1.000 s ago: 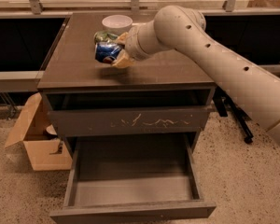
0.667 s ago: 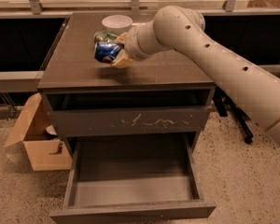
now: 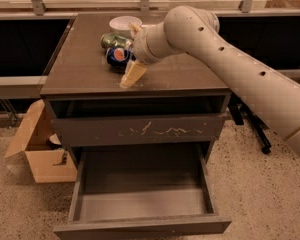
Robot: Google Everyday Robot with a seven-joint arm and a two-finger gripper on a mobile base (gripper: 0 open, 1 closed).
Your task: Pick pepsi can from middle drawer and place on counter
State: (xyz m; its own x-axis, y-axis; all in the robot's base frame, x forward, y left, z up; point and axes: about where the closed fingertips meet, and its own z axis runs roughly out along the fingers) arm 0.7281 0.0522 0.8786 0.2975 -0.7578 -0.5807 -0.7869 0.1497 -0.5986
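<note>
The pepsi can (image 3: 118, 55), blue with a red-white logo, lies on its side on the dark-brown counter (image 3: 80, 66), near its middle, a little to the left. My gripper (image 3: 134, 53) is just right of the can, low over the counter. Its pale fingers (image 3: 132, 75) stand spread apart, one in front of the can and one behind it, and they no longer press on it. The middle drawer (image 3: 142, 204) is pulled out at the bottom, and its grey floor is bare. My arm reaches in from the right.
A green-silver can (image 3: 111, 40) lies just behind the pepsi can. A white bowl (image 3: 125, 23) stands at the counter's back edge. The drawer front with pale scratches (image 3: 140, 130) is above the open drawer. A cardboard box (image 3: 40, 151) sits on the floor at left.
The gripper has let go of the pepsi can. The fingers have spread, and the can now rests on the surface.
</note>
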